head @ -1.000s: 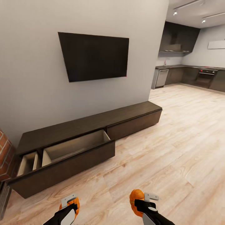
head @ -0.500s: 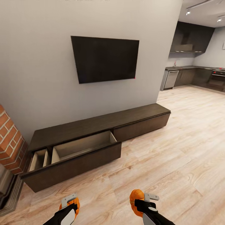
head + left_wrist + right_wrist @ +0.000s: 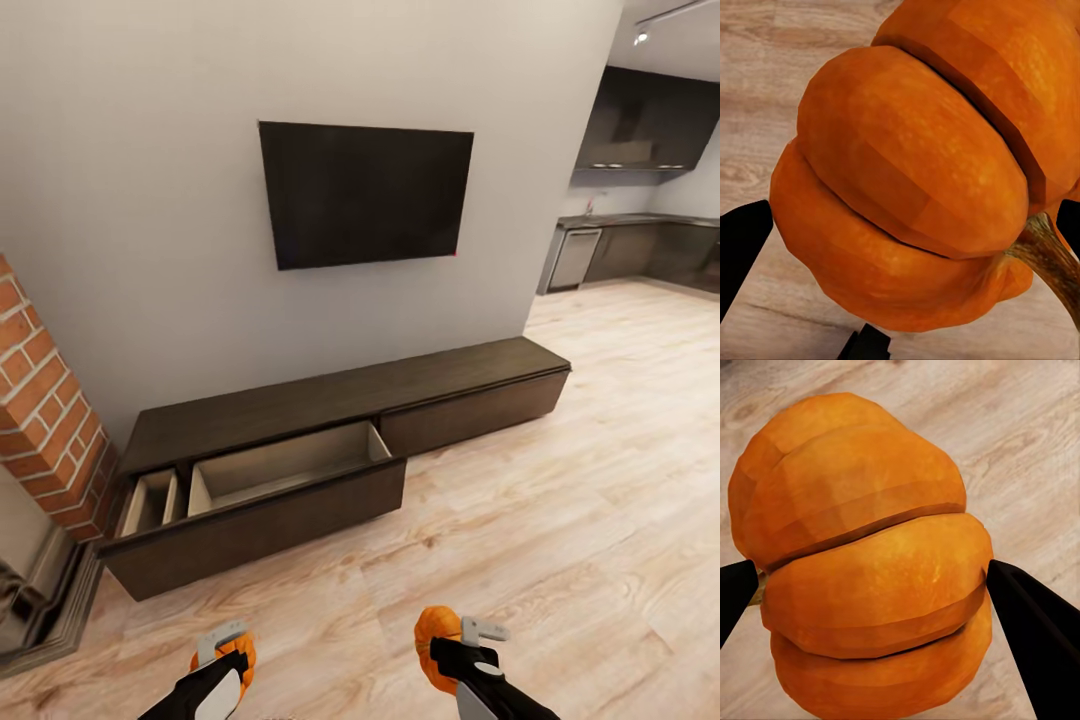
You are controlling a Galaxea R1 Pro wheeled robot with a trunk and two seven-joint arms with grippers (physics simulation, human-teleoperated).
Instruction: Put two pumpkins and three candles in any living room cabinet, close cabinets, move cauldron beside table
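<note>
Each gripper carries an orange ribbed pumpkin low at the front of the head view. My left gripper (image 3: 228,655) is shut on one pumpkin (image 3: 240,652), seen close up as pumpkin (image 3: 915,172) with a brown stem. My right gripper (image 3: 452,640) is shut on the other pumpkin (image 3: 434,640), which looms large as pumpkin (image 3: 866,562) between dark fingers (image 3: 1031,622). Ahead, against the wall, stands the long dark brown cabinet (image 3: 330,400). Its left drawer (image 3: 265,480) is pulled out, showing pale wood insides. The right drawer front is flush. Candles, cauldron and table are out of view.
A black TV (image 3: 365,192) hangs on the grey wall above the cabinet. A brick fireplace (image 3: 35,430) stands at the left edge. Light wood floor (image 3: 560,540) stretches between me and the cabinet. A dark kitchen (image 3: 640,210) lies at the far right.
The whole view has shifted: cabinet, TV and kitchen slid right in the picture and more brick fireplace shows at left, so the camera turned left. Both grippers hold their pumpkins as before.
</note>
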